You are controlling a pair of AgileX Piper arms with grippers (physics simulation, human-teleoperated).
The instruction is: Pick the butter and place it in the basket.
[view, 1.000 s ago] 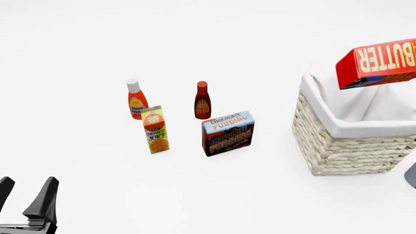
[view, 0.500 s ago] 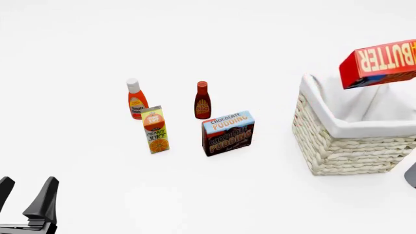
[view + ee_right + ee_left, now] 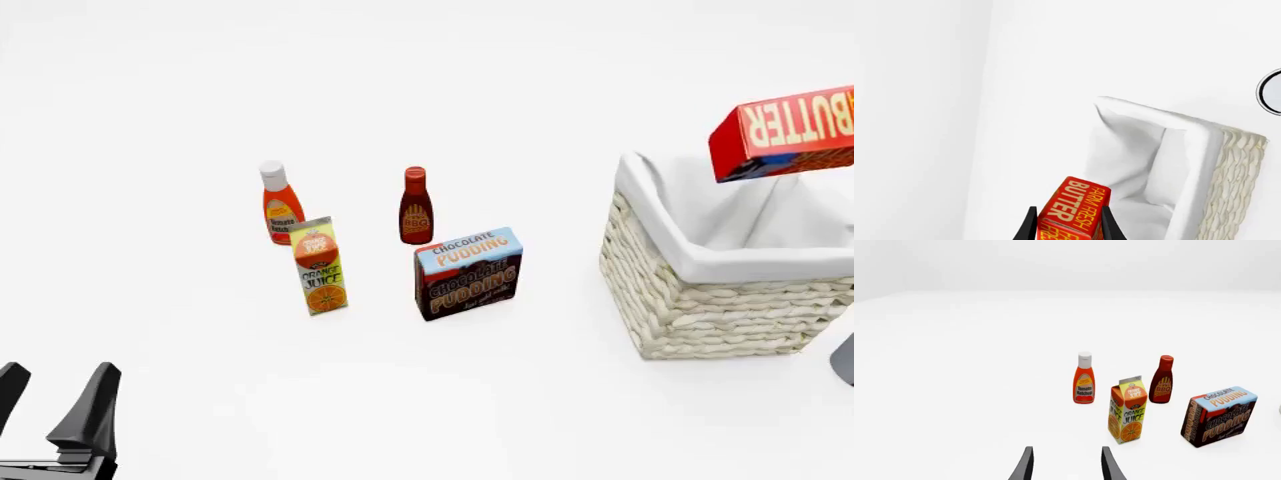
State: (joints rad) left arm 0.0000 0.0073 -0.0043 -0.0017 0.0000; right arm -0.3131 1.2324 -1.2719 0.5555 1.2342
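Note:
The butter [image 3: 787, 135], a red box with pale-yellow lettering, hangs in the air above the basket's [image 3: 707, 320] open top at the right edge of the front view. In the right wrist view my right gripper [image 3: 1068, 214] is shut on the butter [image 3: 1077, 200], with the basket's white-lined rim [image 3: 1187, 145] below it. The front view cuts off the right gripper itself. My left gripper [image 3: 54, 388] stands open and holds nothing at the near left corner; the left wrist view also shows my left gripper [image 3: 1067, 454] open.
Left of the basket stand a chocolate pudding box [image 3: 469, 273], an orange juice carton [image 3: 320, 267], a ketchup bottle [image 3: 279, 205] and a dark BBQ sauce bottle [image 3: 415, 207]. A grey can-like object shows at the right edge.
The butter has shifted a little to the right over the basket, still held. The left arm has not moved.

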